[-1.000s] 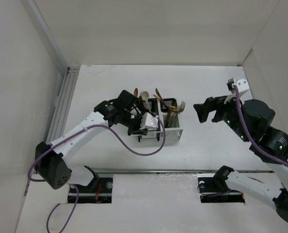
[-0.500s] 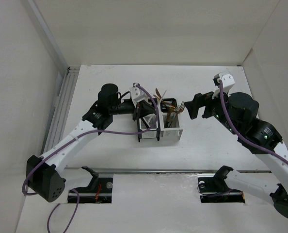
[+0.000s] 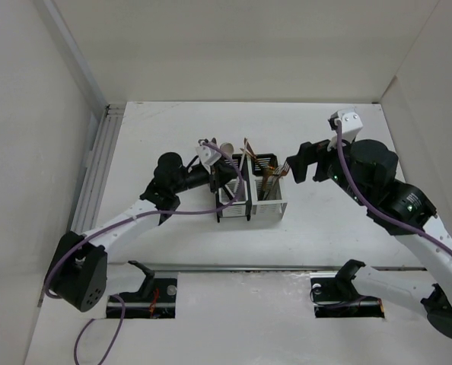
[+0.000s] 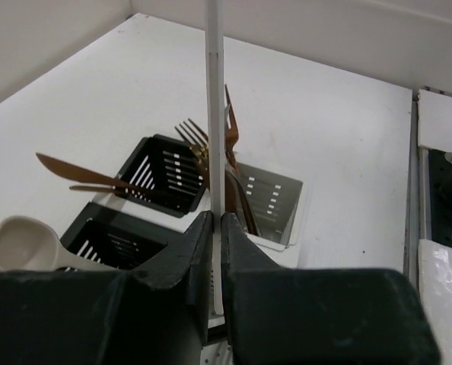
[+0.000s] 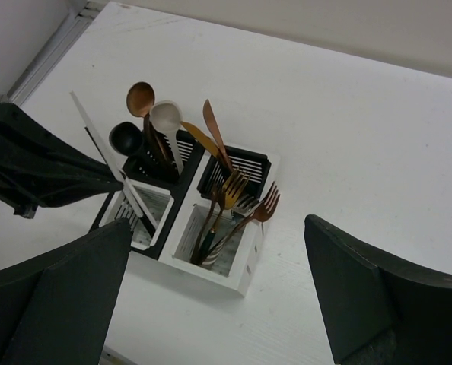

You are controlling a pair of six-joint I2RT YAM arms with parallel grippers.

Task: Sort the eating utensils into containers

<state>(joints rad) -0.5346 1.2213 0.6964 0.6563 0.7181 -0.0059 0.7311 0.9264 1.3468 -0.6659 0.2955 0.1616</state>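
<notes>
The containers (image 3: 270,211) are a four-compartment caddy, two black at the back and two white at the front. My left gripper (image 4: 214,217) is shut on a pale chopstick (image 4: 214,91) that stands up from between the fingers. In the right wrist view the chopstick (image 5: 104,148) slants down into the front-left white compartment (image 5: 165,199). Spoons (image 5: 165,118) stand in the back-left black compartment, copper and gold knives (image 5: 213,125) in the back-right one, forks (image 5: 233,190) in the front-right white one. My right gripper (image 5: 218,220) is wide open and empty, above and to the right of the caddy.
The caddy stands mid-table on the white tabletop (image 3: 173,122). White walls enclose the table on the left, back and right. A purple cable (image 3: 188,215) loops from the left arm beside the caddy. A metal rail (image 3: 97,167) runs along the left edge.
My left gripper has swung from over the caddy's front to its back-left side and turned, still holding the chopstick. My right gripper has moved left, closer to the caddy.
</notes>
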